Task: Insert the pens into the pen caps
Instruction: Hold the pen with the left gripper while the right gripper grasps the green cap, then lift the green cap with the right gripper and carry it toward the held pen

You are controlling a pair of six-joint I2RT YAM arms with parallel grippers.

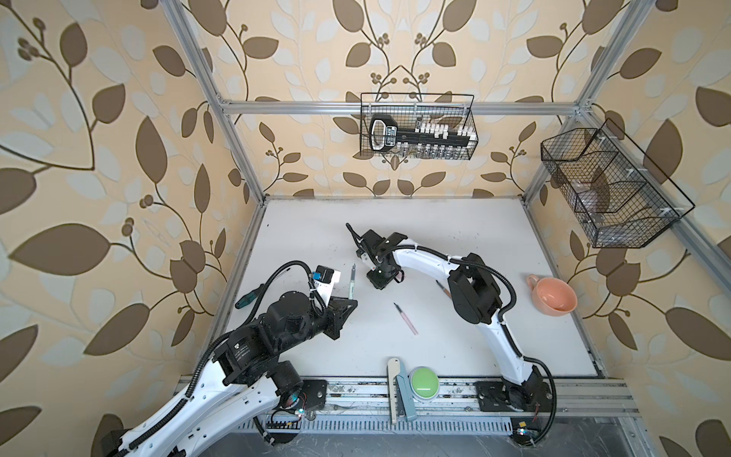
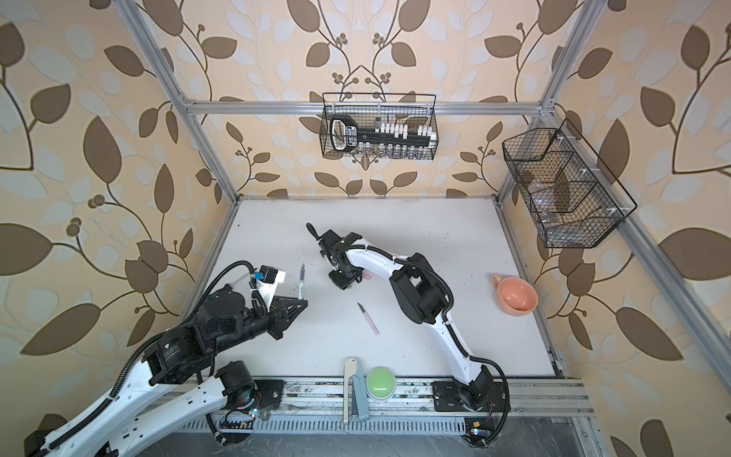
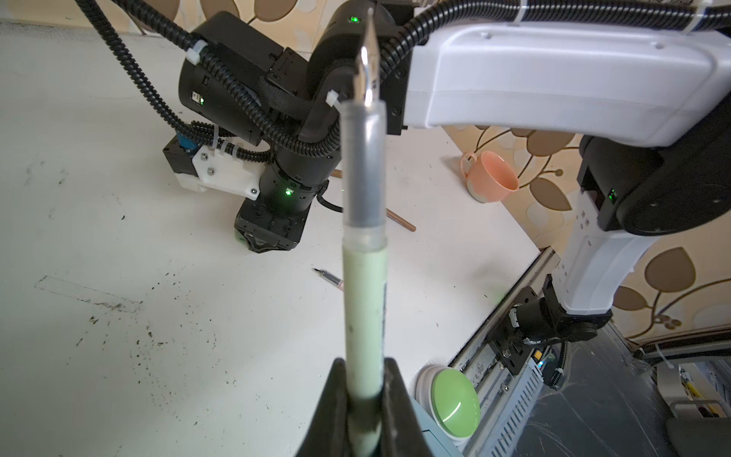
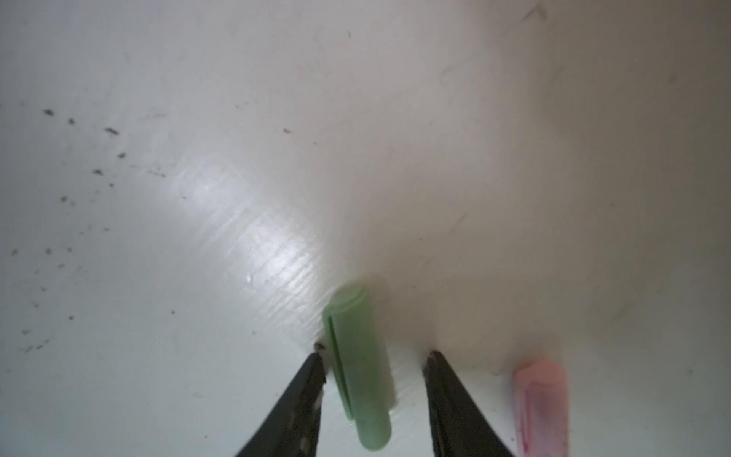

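No text is legible. The white label on the black tool (image 1: 389, 133) in the basket (image 1: 451, 107) is too small to read (likewise lettering on the left arm joint (image 1: 240, 351) and print along the green pen (image 3: 364, 308)).

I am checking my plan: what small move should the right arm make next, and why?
Probably close the jaws of the right gripper: they stand open on either side of the green cap lying on the table, and the left gripper holds the green pen.
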